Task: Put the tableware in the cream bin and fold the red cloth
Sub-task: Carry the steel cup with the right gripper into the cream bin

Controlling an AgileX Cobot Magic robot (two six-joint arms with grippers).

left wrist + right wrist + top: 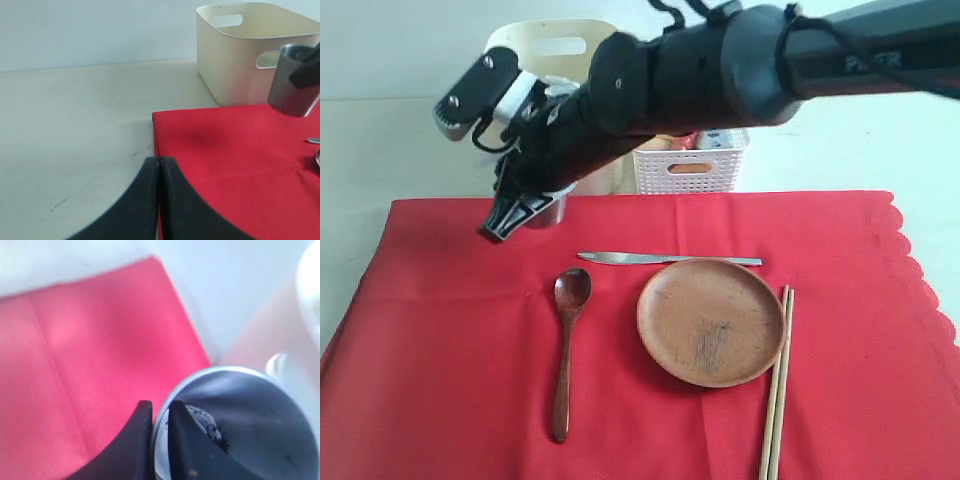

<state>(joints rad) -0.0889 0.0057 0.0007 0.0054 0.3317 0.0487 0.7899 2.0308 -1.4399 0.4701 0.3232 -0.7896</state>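
My right pincer [159, 412]: clamped on the rim of the steel cup [250, 435], one finger inside.
My left pincer [160, 165]: jaws pressed together, holding nothing.
Steel cup: at the far edge of the red cloth [450, 330], before the cream bin [545, 45].
Cloth centre: knife [670, 260], spoon [568, 340], plate [710, 320], chopsticks [778, 390].

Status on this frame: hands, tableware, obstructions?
Right hand shut on round steel cup, by rim. Left hand shut, empty. Cup outside tall cream plastic bin. Nothing blocking.

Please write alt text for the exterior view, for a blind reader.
The right end effector grips the steel cup at the far edge of the red cloth. A knife, spoon, plate and chopsticks lie on it.
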